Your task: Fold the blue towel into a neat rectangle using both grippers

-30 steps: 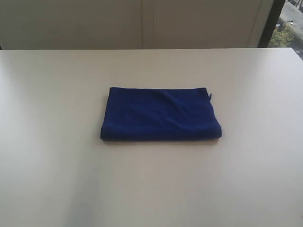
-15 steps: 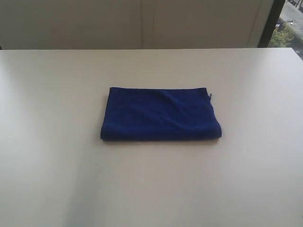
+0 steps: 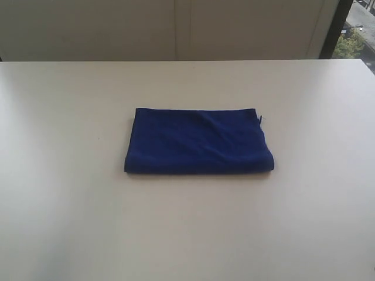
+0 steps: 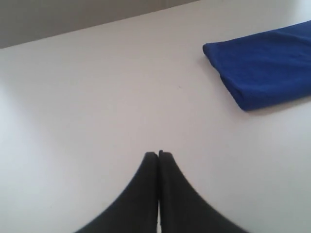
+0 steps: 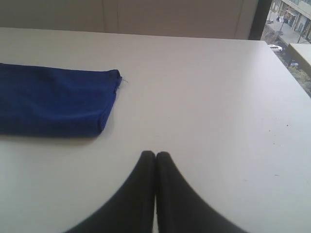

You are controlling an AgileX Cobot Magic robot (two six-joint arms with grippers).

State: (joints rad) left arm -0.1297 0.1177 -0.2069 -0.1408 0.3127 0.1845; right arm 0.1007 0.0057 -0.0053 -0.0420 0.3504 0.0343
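Observation:
The blue towel (image 3: 199,140) lies folded into a compact rectangle in the middle of the white table (image 3: 58,193), with a tiny dark thread at its far right corner. Neither arm appears in the exterior view. In the left wrist view my left gripper (image 4: 159,154) is shut and holds nothing, well apart from the blue towel (image 4: 265,73). My right gripper (image 5: 155,154) is likewise shut and holds nothing, a short way off from the towel's (image 5: 53,99) folded end.
A pale wall (image 3: 176,29) runs behind the table's far edge. A dark window frame (image 3: 335,29) with greenery outside shows at the back right corner. The table's right edge (image 5: 291,73) shows in the right wrist view.

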